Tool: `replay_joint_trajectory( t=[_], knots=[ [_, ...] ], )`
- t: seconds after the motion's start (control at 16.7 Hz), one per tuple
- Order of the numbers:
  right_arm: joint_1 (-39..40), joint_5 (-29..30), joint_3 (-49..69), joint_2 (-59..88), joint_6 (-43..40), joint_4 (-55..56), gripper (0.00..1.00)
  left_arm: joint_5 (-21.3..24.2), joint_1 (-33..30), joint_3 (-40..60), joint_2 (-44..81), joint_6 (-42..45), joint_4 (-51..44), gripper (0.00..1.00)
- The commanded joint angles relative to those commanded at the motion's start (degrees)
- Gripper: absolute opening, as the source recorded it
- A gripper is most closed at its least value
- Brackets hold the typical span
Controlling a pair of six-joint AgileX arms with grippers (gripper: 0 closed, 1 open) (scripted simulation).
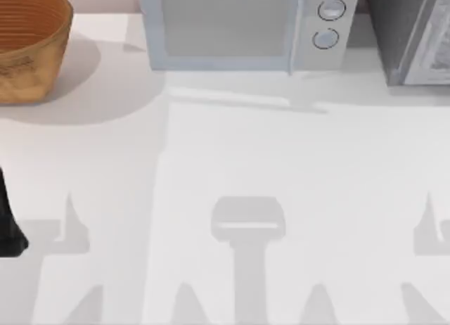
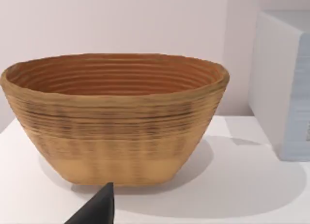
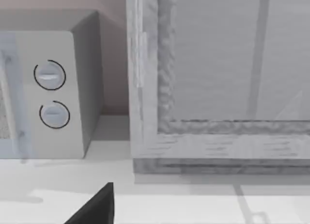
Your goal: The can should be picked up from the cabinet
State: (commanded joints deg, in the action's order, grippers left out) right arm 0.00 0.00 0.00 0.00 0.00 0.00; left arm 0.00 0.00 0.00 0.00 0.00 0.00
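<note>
The white surface [image 1: 281, 149] is stretching across the whole top view, and grey shadows [image 1: 247, 223] are falling over its near half. At the far edge, in the middle, the microwave [image 1: 232, 29] is standing with its door shut and facing the near side. The cabinet [image 1: 411, 36] is standing at the far right corner, just beside the microwave, with a narrow gap between them. In the right wrist view its pale framed front is facing the camera, and its grey panel is hiding whatever is sitting behind it. Where the can is lying cannot be told from these views.

The basket [image 1: 28, 51] is sitting upright at the far left corner, well apart from the microwave. It is a ribbed tan bowl with a darker orange inside, and in the left wrist view it is showing nothing inside down as far as the rim lets one see.

The left arm [image 1: 8, 223] is hanging at the left edge of the surface, on the near side, as a dark shape. The left gripper [image 2: 97, 209] is pointing toward the basket from a little way off and is touching nothing; whether its jaws are apart or together cannot be told. The right gripper [image 3: 94, 207] is pointing at the gap between microwave and cabinet, above the bare surface, holding nothing that can be seen, and the state of its jaws cannot be told either.

Two round dials [image 1: 331, 9] are sitting one above the other on the microwave's right panel.
</note>
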Motion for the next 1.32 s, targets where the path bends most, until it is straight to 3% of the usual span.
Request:
replay_joint_trajectory(
  t=[0.24,0.48,1.32],
  knots=[
    [0.3,0.2,1.9,1.8,0.0,-0.7,1.0,0.0,0.0,0.0,0.0,0.0,0.0,1.0],
    [1.8,1.5,12.8,11.6,0.1,-4.0,1.0,0.0,0.0,0.0,0.0,0.0,0.0,1.0],
    [9.1,9.7,85.7,65.4,0.8,-20.4,1.0,0.0,0.0,0.0,0.0,0.0,0.0,1.0]
  ],
)
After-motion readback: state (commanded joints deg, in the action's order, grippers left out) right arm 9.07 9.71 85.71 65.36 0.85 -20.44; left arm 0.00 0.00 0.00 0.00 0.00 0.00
